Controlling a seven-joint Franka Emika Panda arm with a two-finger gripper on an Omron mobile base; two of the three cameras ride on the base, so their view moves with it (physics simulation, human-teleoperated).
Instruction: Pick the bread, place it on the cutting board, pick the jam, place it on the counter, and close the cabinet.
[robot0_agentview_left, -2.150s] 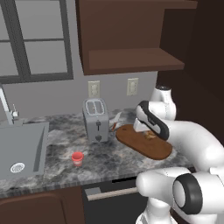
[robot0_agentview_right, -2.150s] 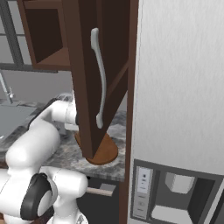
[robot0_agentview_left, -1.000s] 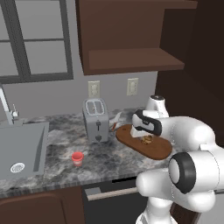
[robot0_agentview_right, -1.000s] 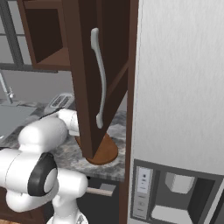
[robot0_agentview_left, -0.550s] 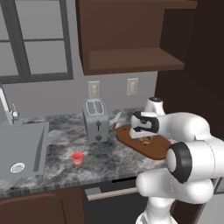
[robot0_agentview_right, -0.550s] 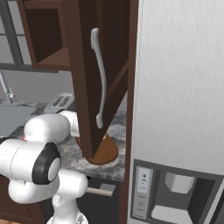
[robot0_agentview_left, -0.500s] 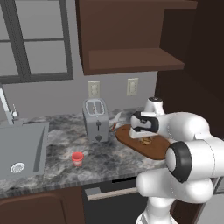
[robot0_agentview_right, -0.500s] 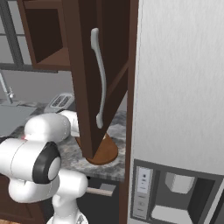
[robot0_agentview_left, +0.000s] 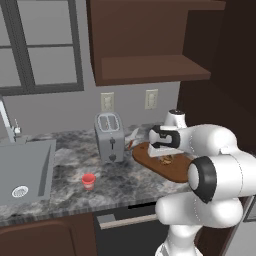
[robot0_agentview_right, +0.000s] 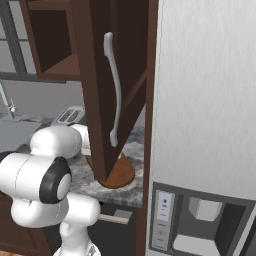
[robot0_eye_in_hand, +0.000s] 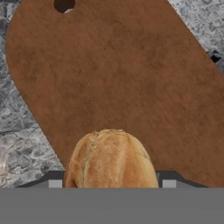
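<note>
Golden bread (robot0_eye_in_hand: 111, 157) over reddish cutting board (robot0_eye_in_hand: 131, 78); cabinet (robot0_agentview_right: 107, 95) door open.

Bread (robot0_eye_in_hand: 111, 159) cut off below in hand view; cutting board (robot0_agentview_right: 120, 172) largely hidden behind cabinet door (robot0_agentview_right: 97, 85).

Golden-brown bread (robot0_eye_in_hand: 110, 158); reddish-brown cutting board (robot0_eye_in_hand: 131, 83); seemingly grey-marbled counter (robot0_agentview_left: 70, 172).

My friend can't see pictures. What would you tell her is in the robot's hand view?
A round golden-brown crusty bread roll sits between the gripper's fingertips, right above a long reddish-brown wooden cutting board. Grey-and-white marbled stone counter shows around the board's edges.
</note>
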